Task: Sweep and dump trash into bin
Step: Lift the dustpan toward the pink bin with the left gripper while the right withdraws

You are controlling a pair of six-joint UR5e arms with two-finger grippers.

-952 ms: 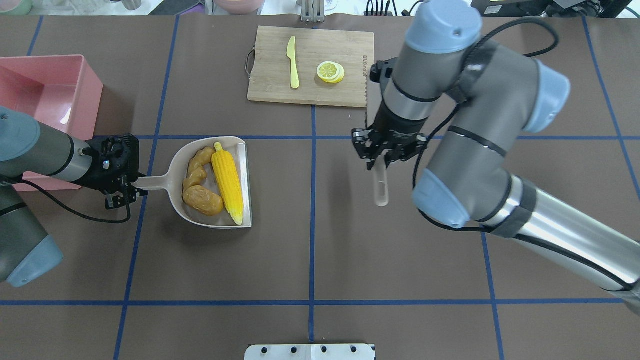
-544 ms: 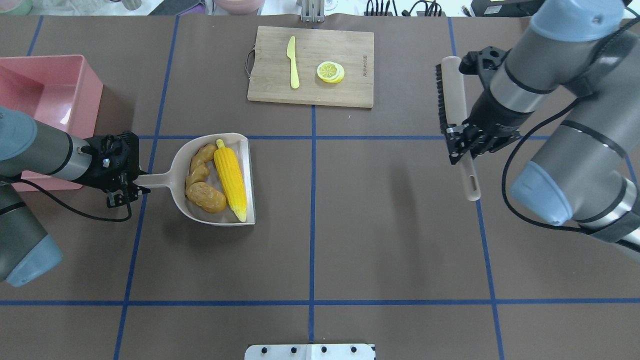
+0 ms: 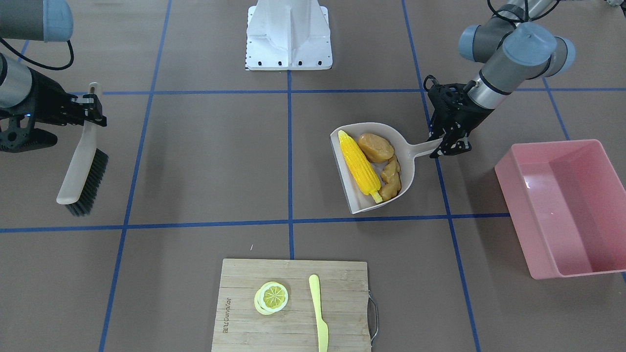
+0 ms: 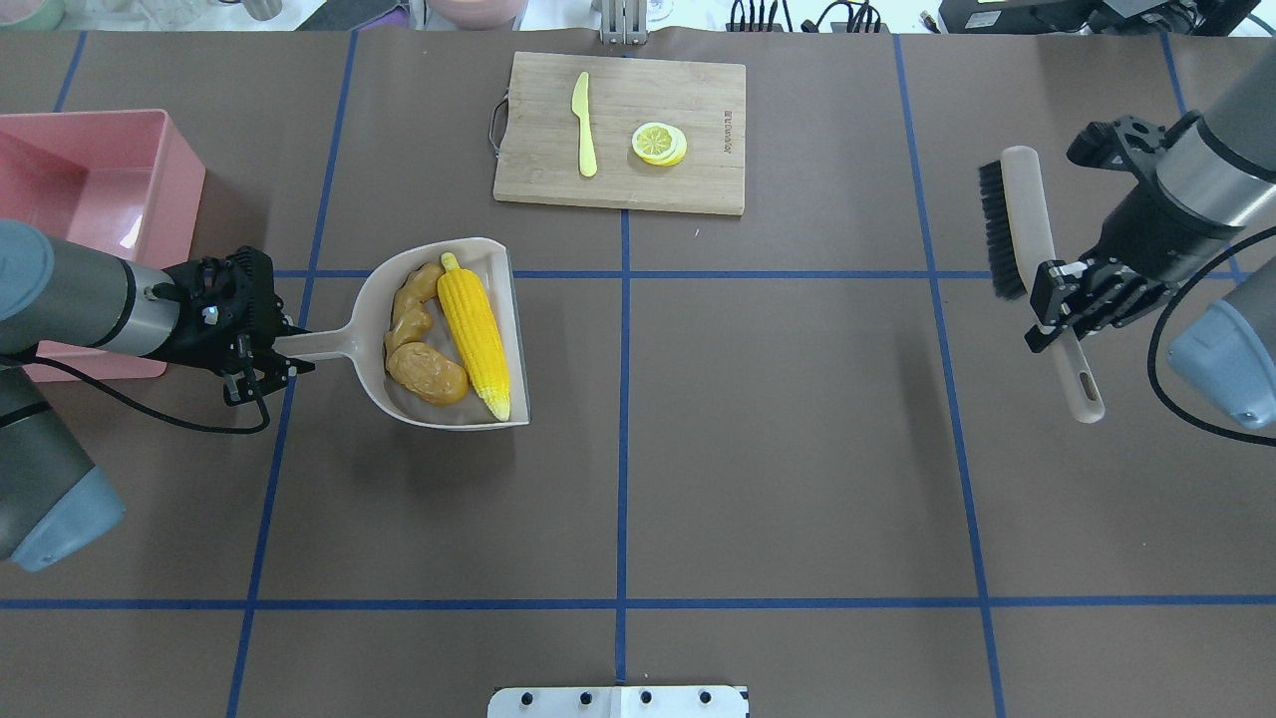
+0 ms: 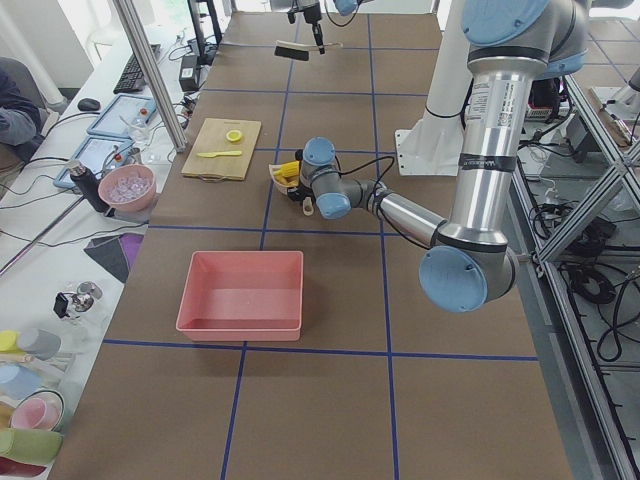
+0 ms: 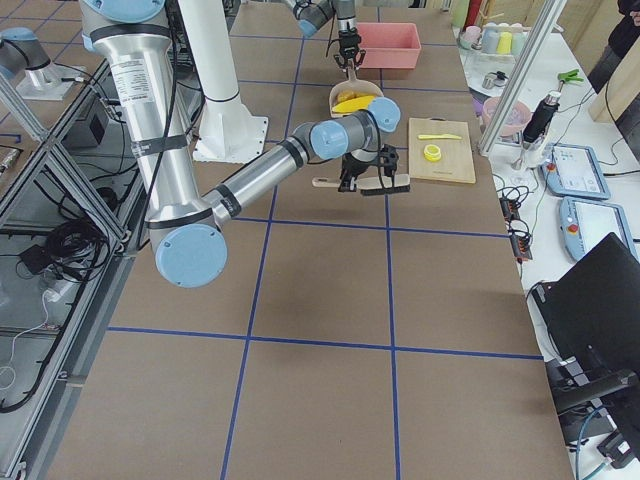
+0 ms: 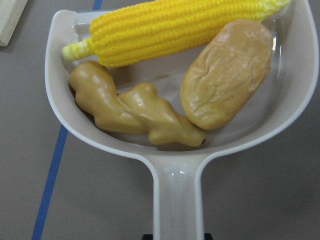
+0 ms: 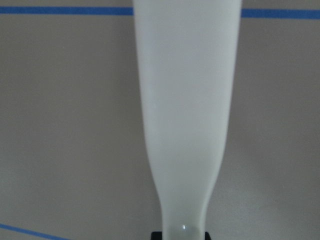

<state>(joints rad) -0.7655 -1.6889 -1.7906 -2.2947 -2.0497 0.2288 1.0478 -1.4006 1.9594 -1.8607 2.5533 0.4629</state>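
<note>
- Fingers (image 4: pixel 261 377) on the left gripper (image 4: pixel 279 354) clamp the dustpan (image 4: pixel 334 344) by its handle; corn (image 4: pixel 476 334), potato (image 4: pixel 427 373), ginger (image 4: pixel 411 304) sit inside.
- Right gripper (image 4: pixel 1072 304) is clamped on the brush (image 4: pixel 1022 214) handle.
- And the bin (image 3: pixel 518 217) sits near that left gripper.

Dustpan (image 4: pixel 329 344): corn cob (image 4: pixel 476 334) lies in it along the right side, potato (image 4: pixel 428 373) and ginger root (image 4: pixel 413 304) left of the cob. Bin (image 4: pixel 100 179) left of dustpan; cutting board (image 4: pixel 688 90) beyond it, rightward; brush (image 4: pixel 1030 214) far right.

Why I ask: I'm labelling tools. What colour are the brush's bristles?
Black bristles; the exterior front-facing view shows them best.
</note>
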